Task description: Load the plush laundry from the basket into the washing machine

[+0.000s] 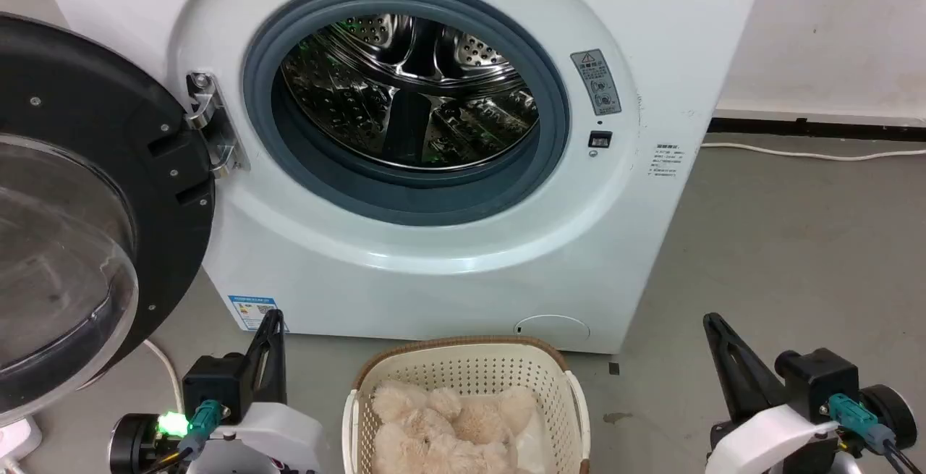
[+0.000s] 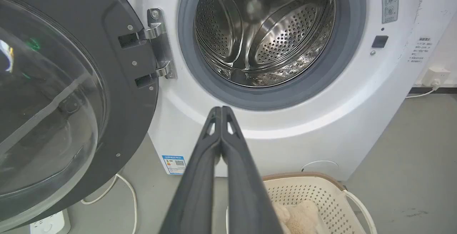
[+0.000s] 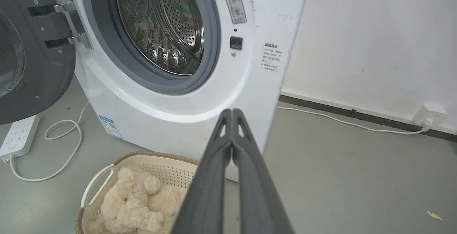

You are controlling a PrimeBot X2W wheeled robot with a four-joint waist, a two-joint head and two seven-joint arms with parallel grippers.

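Grey floor (image 3: 357, 177), white wall (image 3: 375, 41) w/ dark skirting (image 3: 321, 107), socket (image 3: 430, 115) & white cable (image 3: 339, 121)

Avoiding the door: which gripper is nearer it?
The left gripper, on the open door's side; the right gripper is across the basket.

Bright, even, diffuse indoor light falls from above and leaves no hard shadows; only a soft dark band lies on the floor (image 1: 781, 242) under the washing machine (image 1: 448, 278). The steel drum (image 1: 405, 90) throws sharp white glints and faint green reflections. The clear door (image 1: 58, 257) carries pale glare streaks. A green lamp (image 1: 172, 423) blooms at the head view's lower left. The 2 wrist views bow straight lines toward their edges, and the left gripper's fingers (image 2: 196, 187) and right gripper's fingers (image 3: 210, 187) go soft near the lens.
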